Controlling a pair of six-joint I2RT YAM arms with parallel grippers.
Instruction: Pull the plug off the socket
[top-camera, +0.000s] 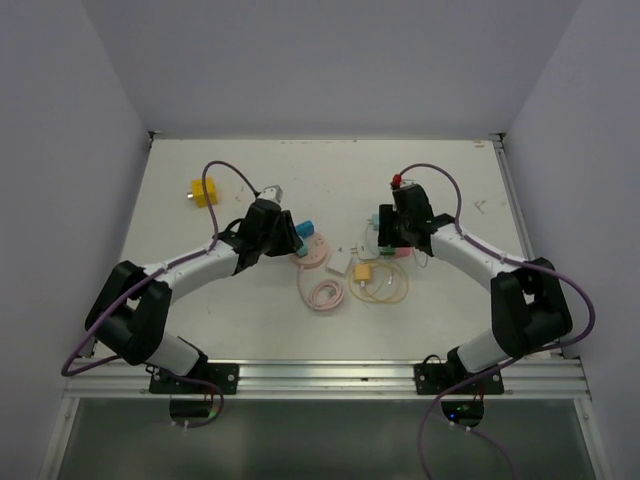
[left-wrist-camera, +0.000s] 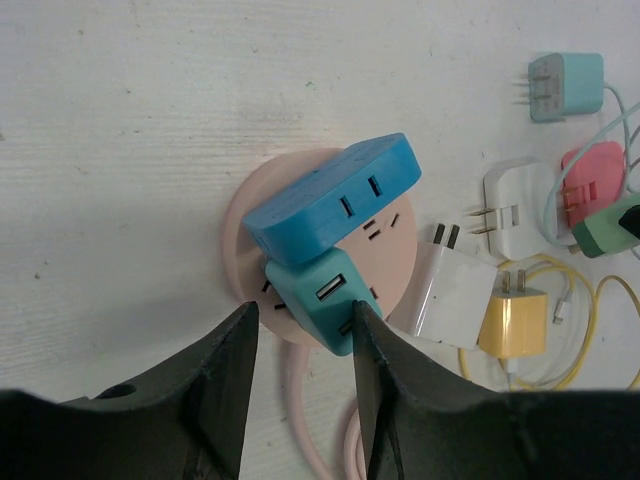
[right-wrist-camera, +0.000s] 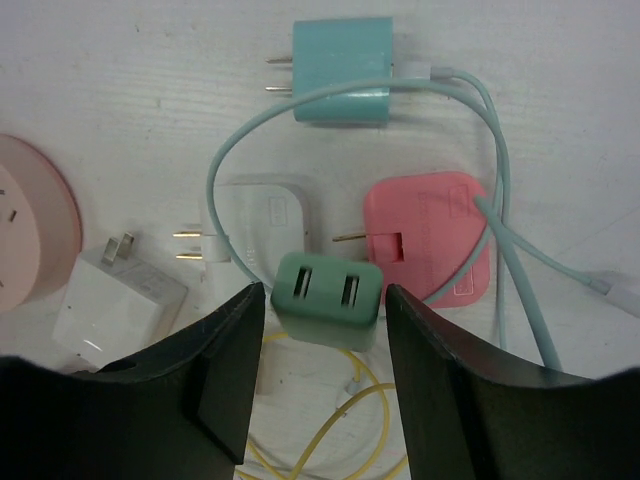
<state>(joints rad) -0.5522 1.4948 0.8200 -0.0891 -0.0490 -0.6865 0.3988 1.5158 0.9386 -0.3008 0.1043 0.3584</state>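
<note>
Now at the socket: left hand around the teal plug, not gripping

I see the round pink socket (left-wrist-camera: 385, 245) lying flat on the desk (top-camera: 250, 320), a little left of the middle in the top view. Two things are plugged into its face. A blue adapter (left-wrist-camera: 335, 195) lies across the upper part. A teal plug (left-wrist-camera: 318, 290) sits just below and touches it, with its USB slot facing my left wrist camera.

My left hand (left-wrist-camera: 302, 325) is released, with one finger on each side of the teal plug. One finger rests against the plug's side. The other stands off, and a strip of socket and desk shows in the gap. The socket's pink cable (top-camera: 325, 293) lies coiled on the desk, nearer the arm bases.

My right hand (right-wrist-camera: 325, 295) is over the loose clutter to the right of the socket. Its fingers sit close on both sides of a green plug (right-wrist-camera: 328, 285) with two slots. I cannot tell whether the hand is clenched on it or only framing it.

Around the green plug lie a white plug (right-wrist-camera: 265, 215), a pink plug (right-wrist-camera: 425, 235) and an aqua charger (right-wrist-camera: 342, 70) with a pale looping cable. A white charger (right-wrist-camera: 115, 300) lies just beside the socket's rim, and a yellow charger (left-wrist-camera: 512, 322) is next to it. A yellow block (top-camera: 205, 192) sits well apart, at the far left of the desk.
</note>
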